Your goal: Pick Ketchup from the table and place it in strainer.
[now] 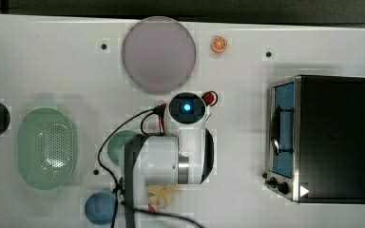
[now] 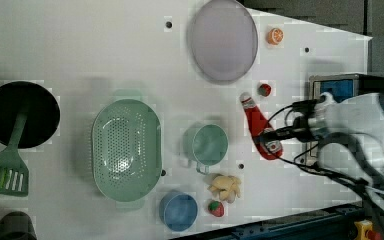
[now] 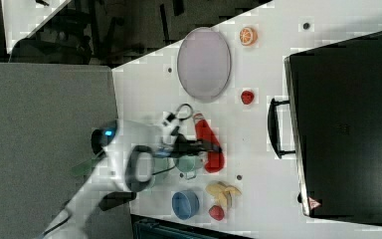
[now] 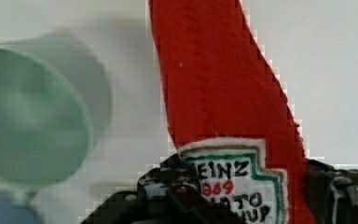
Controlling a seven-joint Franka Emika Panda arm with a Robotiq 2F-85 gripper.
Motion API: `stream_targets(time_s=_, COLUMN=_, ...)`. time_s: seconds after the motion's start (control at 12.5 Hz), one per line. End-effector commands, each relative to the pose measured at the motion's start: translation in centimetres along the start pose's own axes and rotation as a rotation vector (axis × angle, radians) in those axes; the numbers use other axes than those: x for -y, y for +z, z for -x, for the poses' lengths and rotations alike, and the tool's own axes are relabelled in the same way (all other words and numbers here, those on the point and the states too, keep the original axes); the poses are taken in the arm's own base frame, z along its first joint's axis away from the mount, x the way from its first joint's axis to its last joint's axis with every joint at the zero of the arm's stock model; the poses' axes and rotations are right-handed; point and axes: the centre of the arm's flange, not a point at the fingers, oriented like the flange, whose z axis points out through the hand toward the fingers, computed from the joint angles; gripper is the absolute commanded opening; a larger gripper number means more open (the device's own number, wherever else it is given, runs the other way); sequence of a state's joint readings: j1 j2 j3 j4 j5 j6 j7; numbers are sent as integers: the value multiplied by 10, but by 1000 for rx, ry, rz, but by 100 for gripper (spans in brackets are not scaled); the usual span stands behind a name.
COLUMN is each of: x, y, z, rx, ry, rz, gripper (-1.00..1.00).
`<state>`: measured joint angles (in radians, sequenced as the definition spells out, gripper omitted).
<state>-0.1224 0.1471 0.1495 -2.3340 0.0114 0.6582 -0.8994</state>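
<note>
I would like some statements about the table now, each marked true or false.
1. The Ketchup lies in the strainer. False: it lies on the table, apart from the strainer.
2. The hand is at the Ketchup's label end. True.
3. The grey-lilac plate holds the orange slice. False: the slice lies beside it.
4. The strainer is empty. True.
5. The blue bowl holds a strawberry. False: it is empty.

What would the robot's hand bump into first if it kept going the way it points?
Most likely the ketchup. The hand points down at the table, and its fingers sit on either side of the bottle's label. Whether they touch it already is hard to tell.
</note>
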Motion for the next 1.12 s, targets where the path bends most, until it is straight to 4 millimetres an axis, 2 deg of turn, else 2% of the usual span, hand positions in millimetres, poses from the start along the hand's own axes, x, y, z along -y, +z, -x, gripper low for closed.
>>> stream_targets(time_s=0.08, x=22, y=-128, z=3, rx=-108, ry=-6, rz=37, gripper=24)
stream_targets(time_s=0.24, x=49, y=-164, z=11, rx=-85, ry=37, rz=41, gripper=24)
stream_targets(time_s=0.32, x=66, y=-175, z=11, rx=-94, ry=42, rz=44, gripper=24)
stream_targets(time_s=0.48, x=106, y=-183, z=10, rx=-111, ry=12, rz=48, gripper=24)
stream_targets(time_s=0.88, x=217, y=-162, z=22, rx=-117, ry=100, rz=67, gripper=24)
stream_targets(time_s=1.12, x=281, y=-137, z=25, rx=-157, ry=119, rz=32, gripper=24)
